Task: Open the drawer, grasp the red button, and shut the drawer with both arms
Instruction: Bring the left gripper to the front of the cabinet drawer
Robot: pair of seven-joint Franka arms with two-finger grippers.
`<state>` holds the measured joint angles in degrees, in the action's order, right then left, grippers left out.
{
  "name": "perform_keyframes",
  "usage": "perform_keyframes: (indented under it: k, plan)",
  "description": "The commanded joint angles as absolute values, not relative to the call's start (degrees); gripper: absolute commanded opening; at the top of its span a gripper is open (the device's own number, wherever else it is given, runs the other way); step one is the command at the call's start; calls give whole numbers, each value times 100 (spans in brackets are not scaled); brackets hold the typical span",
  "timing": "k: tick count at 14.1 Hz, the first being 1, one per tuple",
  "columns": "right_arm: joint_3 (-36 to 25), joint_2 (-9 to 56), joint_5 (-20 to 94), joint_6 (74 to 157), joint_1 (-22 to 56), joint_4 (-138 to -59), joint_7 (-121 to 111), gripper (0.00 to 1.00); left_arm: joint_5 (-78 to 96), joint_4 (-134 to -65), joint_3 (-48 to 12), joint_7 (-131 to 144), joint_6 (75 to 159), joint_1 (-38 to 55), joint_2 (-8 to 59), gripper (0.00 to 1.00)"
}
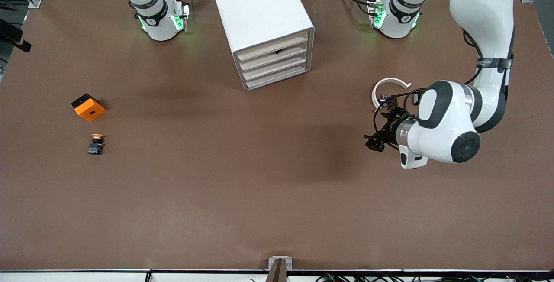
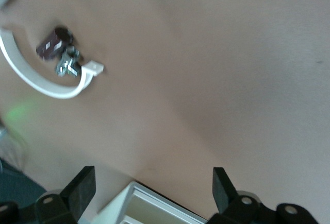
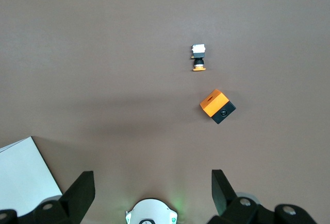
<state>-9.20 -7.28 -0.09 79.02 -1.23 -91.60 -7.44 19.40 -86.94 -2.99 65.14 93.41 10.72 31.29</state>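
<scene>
Item inspected: a white box-shaped cabinet with four stacked drawers (image 1: 264, 26), standing on the brown surface (image 1: 259, 178) in the upper middle of the front view. All four drawer fronts are seen flush and closed. They are turned toward the front camera and slightly toward the left arm's end. A small dark mark is noted on the second front from the top; its nature cannot be told.

The red-capped button is not found in any view. It is judged to lie inside a closed drawer.

The left pincer (image 2: 153, 190) is seen with its fingers (image 2: 82, 188) spread wide and nothing between them. In the front view it (image 1: 375, 140) is held low over the surface in the middle band, toward the left arm's end, below the cabinet. A corner of the cabinet is caught between the fingers in the left wrist view. A white open ring clamp with metal fittings (image 1: 389, 88) lies just beside it.

The right pincer (image 3: 153, 193) is likewise open and empty, held high near its base; that arm is moving.

An orange cube with a hole (image 1: 88, 107) and a yellow-orange-capped button (image 1: 96, 143) lie toward the right arm's end, well apart from the cabinet.

Judgement: the drawer fronts are angled toward the left pincer, so the pull falls to the left arm.
</scene>
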Motion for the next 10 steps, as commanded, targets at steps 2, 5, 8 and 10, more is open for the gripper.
perform_keyframes:
  k: [2,5,8,10]
  plan:
    - [-870,101,-114,8094,-184,-8991,-765,100,2503,-8481,-334,7478,9185,1055,3515,100]
    - [-896,413,-105,8287,-395,-8842,-1333,100,2671,-8464,-369,8390,9141,1055,3708,100]
    - [-896,457,-140,8446,-396,-8842,-1397,100,2856,-8446,-536,9209,8589,993,3937,100]
    - [-896,457,-10,8438,-448,-8850,-1354,100,3023,-8455,-554,9543,8141,1002,4042,100]
